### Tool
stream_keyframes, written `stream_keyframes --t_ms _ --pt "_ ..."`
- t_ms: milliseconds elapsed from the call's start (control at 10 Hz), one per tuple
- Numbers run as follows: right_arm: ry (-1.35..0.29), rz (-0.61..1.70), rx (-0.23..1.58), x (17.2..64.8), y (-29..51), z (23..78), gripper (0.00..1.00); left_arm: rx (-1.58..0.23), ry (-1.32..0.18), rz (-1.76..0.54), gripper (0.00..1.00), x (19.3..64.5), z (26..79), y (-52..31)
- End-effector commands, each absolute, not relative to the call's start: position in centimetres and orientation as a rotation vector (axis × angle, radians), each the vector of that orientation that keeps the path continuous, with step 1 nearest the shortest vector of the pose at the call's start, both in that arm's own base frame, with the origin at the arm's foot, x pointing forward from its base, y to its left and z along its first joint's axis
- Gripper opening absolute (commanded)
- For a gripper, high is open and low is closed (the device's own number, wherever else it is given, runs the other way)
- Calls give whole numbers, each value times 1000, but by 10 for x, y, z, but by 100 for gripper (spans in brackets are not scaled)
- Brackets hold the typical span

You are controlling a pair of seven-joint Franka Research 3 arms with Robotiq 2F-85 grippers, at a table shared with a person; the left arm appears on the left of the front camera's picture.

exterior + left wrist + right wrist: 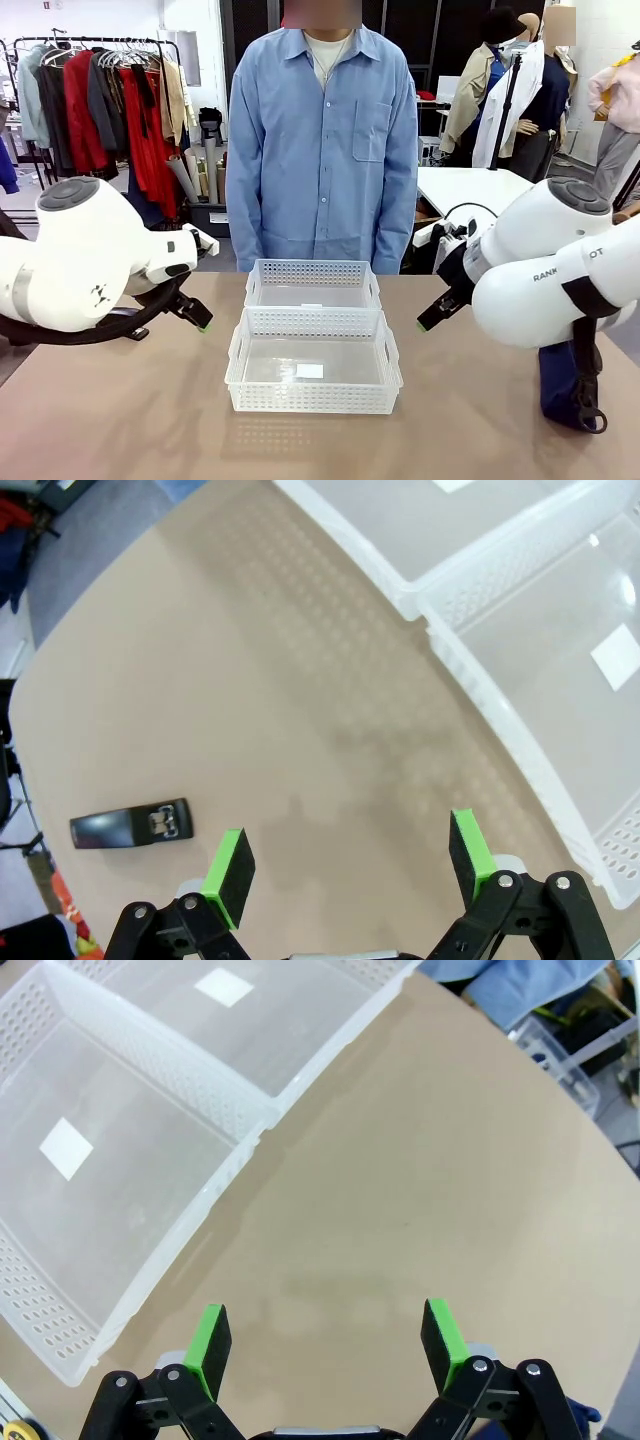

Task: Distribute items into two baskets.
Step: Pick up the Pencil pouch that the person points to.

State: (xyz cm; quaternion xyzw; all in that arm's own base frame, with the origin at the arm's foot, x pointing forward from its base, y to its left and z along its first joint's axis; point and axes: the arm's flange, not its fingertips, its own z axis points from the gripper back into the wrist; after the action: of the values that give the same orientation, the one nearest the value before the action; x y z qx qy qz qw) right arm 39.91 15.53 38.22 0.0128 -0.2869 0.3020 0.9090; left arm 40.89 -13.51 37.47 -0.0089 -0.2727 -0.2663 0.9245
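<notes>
Across the whole foreground runs a brown table [120, 420], with a person in a blue shirt [322, 140] standing at its far edge, arms down at the sides.

Two white arms hang over the table, the left arm [70, 255] to one side of the baskets and the right arm [545, 265] to the other. The left gripper [203, 322] points down toward the bare tabletop left of the baskets. Its own camera shows the left gripper [350, 855] with its green pads spread wide and nothing between them. The right gripper [428, 318] hovers right of the baskets, and from its wrist the right gripper [325, 1338] is likewise spread wide over bare table, holding nothing.

At the middle of the table sits the nearer basket [312, 397], white with lattice sides and a white label on its floor. The other basket [313, 272] stands directly behind it, toward the person, rim against rim.

Near the right edge of the table a dark navy pouch [555, 385] shows below the right arm, partly hidden by it and well apart from the baskets.

On the left side, a small black stapler [132, 826] lies flat on the table, apart from both the baskets and the left gripper's pads.
</notes>
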Motion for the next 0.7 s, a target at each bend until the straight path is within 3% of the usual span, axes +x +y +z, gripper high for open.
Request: stream_keyframes --t_ms 0,600 --pt "-616 600 53 390 136 395 100 -9 -564 -514 100 403 389 -131" --pt "-621 576 96 378 40 452 100 -219 -506 -686 100 397 457 -22"
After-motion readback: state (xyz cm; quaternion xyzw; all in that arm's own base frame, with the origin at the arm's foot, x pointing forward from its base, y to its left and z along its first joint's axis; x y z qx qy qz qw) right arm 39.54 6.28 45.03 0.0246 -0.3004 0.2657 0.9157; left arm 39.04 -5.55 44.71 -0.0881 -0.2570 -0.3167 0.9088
